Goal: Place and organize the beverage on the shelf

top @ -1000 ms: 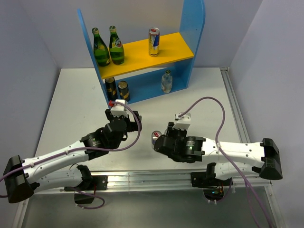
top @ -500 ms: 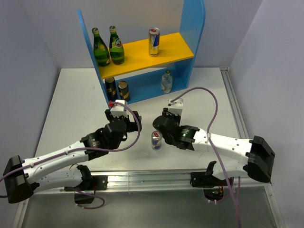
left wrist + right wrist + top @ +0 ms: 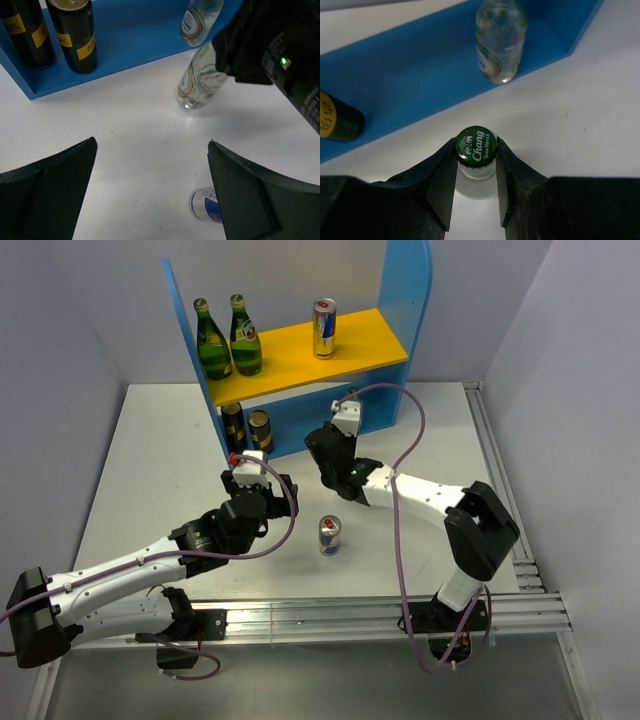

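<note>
The right fingers (image 3: 445, 185) are closed on the neck of a clear, green-capped bottle (image 3: 476, 146) being carried over the tabletop (image 3: 140, 150). Just beyond them is the shelf (image 3: 410, 75), with a second bottle (image 3: 500, 40) ahead on its lower level. The left fingers (image 3: 45, 200) are spread wide and hold nothing. A can (image 3: 205, 205) stands beside the right-hand one, and two dark cans (image 3: 77, 35) stand ahead to the left.

We see the shelf (image 3: 405, 290), blue-sided with a yellow-orange board, holding two green bottles (image 3: 246, 345) and a blue-silver can (image 3: 324, 328) on top. Below stand two dark cans (image 3: 260, 430) and a clear bottle (image 3: 500, 40). A green-capped bottle (image 3: 476, 145) is just before the lower level, pinched between the right fingers (image 3: 440, 175). Another slim can (image 3: 330, 535) stands upright on the table (image 3: 150, 460).
</note>
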Motion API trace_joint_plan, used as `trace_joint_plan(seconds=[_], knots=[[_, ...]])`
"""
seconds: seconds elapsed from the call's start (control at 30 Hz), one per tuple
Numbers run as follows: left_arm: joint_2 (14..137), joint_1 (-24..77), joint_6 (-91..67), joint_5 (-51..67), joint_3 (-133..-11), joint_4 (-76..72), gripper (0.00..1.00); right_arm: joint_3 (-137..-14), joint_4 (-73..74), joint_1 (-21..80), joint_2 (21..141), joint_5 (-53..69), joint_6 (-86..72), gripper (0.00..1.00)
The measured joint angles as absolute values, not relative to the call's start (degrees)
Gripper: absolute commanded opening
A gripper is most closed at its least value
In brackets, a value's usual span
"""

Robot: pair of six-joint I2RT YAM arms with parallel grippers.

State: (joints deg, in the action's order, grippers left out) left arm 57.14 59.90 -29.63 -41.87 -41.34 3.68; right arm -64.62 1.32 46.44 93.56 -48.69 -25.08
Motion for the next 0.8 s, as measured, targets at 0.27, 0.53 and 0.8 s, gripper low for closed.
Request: trace_joint_plan(seconds=[0.27, 0.53, 0.8], knots=[[57.14, 59.79, -29.58, -41.89, -40.38, 3.46, 0.99, -74.72, -1.39, 43.70, 101.84, -47.27, -21.50, 0.00], [57.17, 59.75, -29.41, -41.91, -40.10, 2.87, 0.99, -80.42, -4.05, 40.82, 108.27, -47.29, -18.87, 0.00], [58.30, 59.70, -29.36, -41.93, -40.10, 2.59, 0.99, -83.94, -7.42, 38.76, 113.27, -47.86, -17.04, 0.00]])
